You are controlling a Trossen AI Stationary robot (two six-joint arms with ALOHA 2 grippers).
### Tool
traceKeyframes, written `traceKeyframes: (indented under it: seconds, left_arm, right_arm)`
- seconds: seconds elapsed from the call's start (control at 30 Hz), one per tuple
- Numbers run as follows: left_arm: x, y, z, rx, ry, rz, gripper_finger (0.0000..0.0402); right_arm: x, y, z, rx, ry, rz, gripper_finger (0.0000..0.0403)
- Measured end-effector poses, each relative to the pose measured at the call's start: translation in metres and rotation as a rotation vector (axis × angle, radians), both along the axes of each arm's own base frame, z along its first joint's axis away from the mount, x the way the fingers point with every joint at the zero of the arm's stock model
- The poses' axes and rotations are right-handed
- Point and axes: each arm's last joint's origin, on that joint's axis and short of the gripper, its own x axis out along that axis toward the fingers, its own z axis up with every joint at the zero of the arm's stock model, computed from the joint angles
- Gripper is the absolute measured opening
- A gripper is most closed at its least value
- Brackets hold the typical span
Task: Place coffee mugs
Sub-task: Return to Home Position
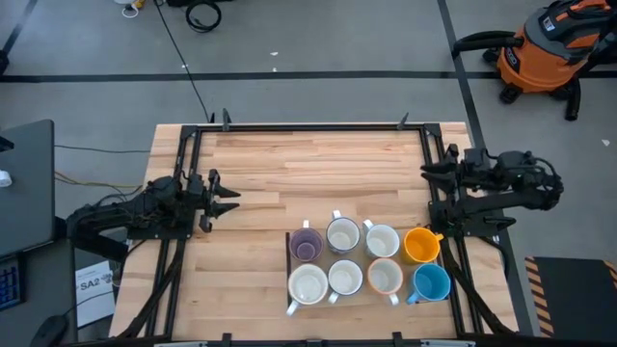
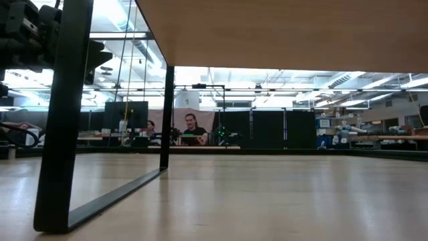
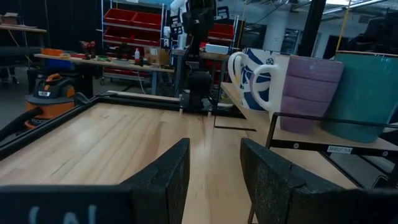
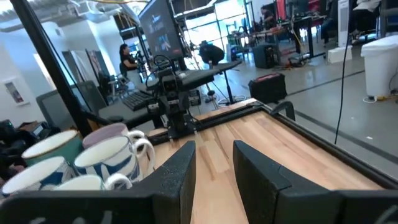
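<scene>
Mugs (image 1: pixel 343 235) in two rows on shelf (image 1: pixel 288 253) beside open right pincer (image 1: pixel 432 186), open left pincer (image 1: pixel 229 200) well apart across table (image 1: pixel 318 164)

a: do the mugs (image 1: pixel 344 234) show from table height?
b: no. the shelf board (image 2: pixel 281 30) covers them from below. a dark arm part (image 2: pixel 20 33) is cut by the corner; which arm, i cannot tell.
a: and past the left wrist?
b: the blue mug (image 3: pixel 367 93) runs off the edge, and the purple mug (image 3: pixel 309 93) hides part of the patterned mug (image 3: pixel 264 87).
a: right wrist?
b: a pale mug (image 4: pixel 28 176) is cropped at the edge.
</scene>
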Motion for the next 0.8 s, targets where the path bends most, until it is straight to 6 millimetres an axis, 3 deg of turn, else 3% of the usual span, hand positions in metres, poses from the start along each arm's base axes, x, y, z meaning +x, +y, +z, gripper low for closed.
traceKeyframes:
  seconds: [0.57,0.8]
  left_arm:
    - [0.0,0.0,0.0,0.003,-0.005,0.0,0.0149]
    - [0.0,0.0,0.0,0.005,-0.006,0.001,0.0149]
  right_arm:
    - [0.024,0.003,-0.028,-0.071,-0.074,0.004,0.0113]
    - [0.04,0.005,-0.05,-0.072,-0.1,0.007,0.0113]
